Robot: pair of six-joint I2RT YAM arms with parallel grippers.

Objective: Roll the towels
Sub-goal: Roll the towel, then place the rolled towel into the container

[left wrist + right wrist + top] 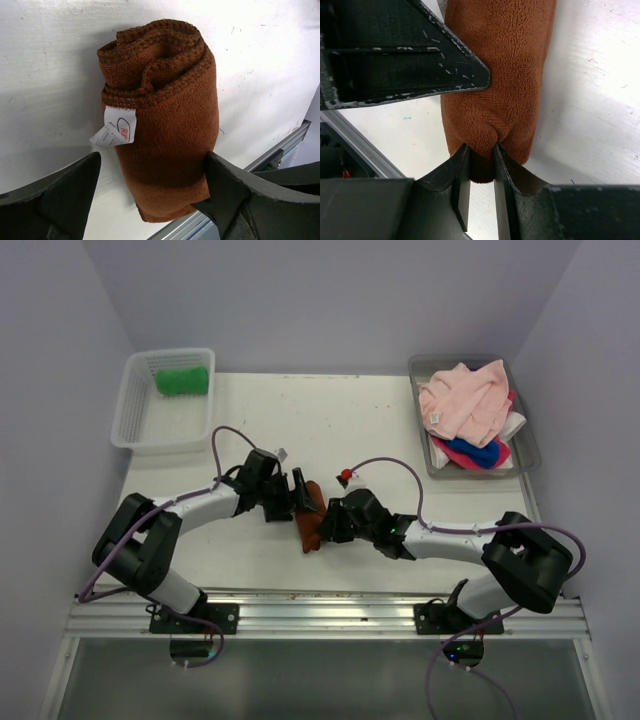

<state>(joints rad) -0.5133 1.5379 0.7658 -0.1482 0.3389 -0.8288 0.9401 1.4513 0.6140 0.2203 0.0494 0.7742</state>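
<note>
One brown towel (310, 522), rolled, lying mid-table (400, 410) between my two grippers.

Top view: my left gripper (300, 496) is at the roll's far part and my right gripper (324, 527) at its near end. The basket (135, 428), far left, holds a green towel (182, 380). The tray (528, 456), far right, holds a pink towel (465, 400) over a blue towel (478, 452). Both are well apart from the roll.

Left wrist view: left gripper spread wide, with fingers (65, 192) either side of the roll. The label (120, 129) is white with a red mark, its writing too small to read.

Right wrist view: right fingers (461, 175) pinch a fold at the roll's end. One left finger crosses in front.
</note>
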